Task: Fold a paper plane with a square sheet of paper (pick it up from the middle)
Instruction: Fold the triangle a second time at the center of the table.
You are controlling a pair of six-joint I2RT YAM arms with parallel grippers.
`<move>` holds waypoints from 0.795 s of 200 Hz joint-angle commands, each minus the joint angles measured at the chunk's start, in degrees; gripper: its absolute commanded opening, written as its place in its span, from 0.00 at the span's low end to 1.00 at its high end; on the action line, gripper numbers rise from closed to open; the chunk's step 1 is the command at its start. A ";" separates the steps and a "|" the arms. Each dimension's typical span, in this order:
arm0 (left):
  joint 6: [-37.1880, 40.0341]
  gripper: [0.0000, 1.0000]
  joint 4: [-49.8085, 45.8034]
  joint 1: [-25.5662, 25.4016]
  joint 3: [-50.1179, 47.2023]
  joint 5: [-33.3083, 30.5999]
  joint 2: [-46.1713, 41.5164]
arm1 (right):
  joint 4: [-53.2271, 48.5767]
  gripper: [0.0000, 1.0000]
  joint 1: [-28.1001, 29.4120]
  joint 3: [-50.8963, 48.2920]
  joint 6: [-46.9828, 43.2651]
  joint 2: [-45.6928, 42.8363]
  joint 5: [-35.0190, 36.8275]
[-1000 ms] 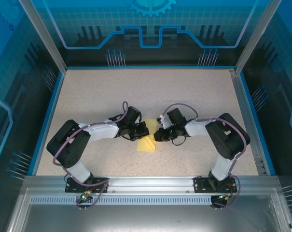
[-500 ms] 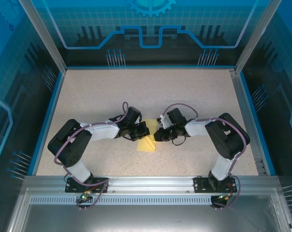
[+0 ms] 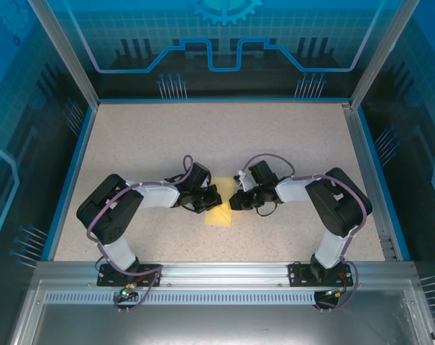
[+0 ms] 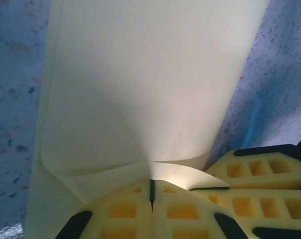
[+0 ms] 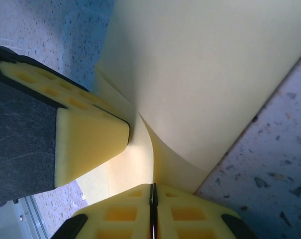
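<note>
1. Paper sheet point(image 3: 218, 215): you find it pale yellow and partly folded, lying on the speckled table point(image 3: 224, 136) near the middle, midway between the two arms.
2. From your left wrist camera, the paper sheet point(image 4: 145, 84) stretches away from the lens, and two curled flaps at its near edge run together at the seam between the pads.
3. Your left gripper point(image 3: 214, 199) touches the middle of the sheet's left edge in the top view. Up close, the left gripper point(image 4: 151, 191) has its yellow foam pads pressed together with only a thin dark line between them, pinching the paper's edge.
4. Your right gripper point(image 3: 234, 201) meets the sheet from the opposite side. At the right wrist, the right gripper point(image 5: 152, 191) is likewise clamped, with a crease of the paper sheet point(image 5: 205, 74) running into its seam.
5. The two grippers sit just beside each other: the right one's fingers point(image 4: 259, 172) show at the lower right of the left wrist view, and a left finger point(image 5: 85, 134) shows beside the sheet in the right wrist view.
</note>
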 commanded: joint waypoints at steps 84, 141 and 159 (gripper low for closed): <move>-0.04 0.00 1.10 -0.34 -3.80 -1.78 1.49 | -4.86 0.25 -0.66 1.35 0.07 -0.63 4.06; 0.12 0.00 1.36 -0.34 -4.44 -2.29 0.99 | -9.79 0.34 -0.42 -0.50 3.11 -13.51 4.83; 0.33 0.00 1.21 -0.31 -4.20 -2.22 0.97 | -9.55 0.26 0.67 -0.77 5.29 -13.67 1.09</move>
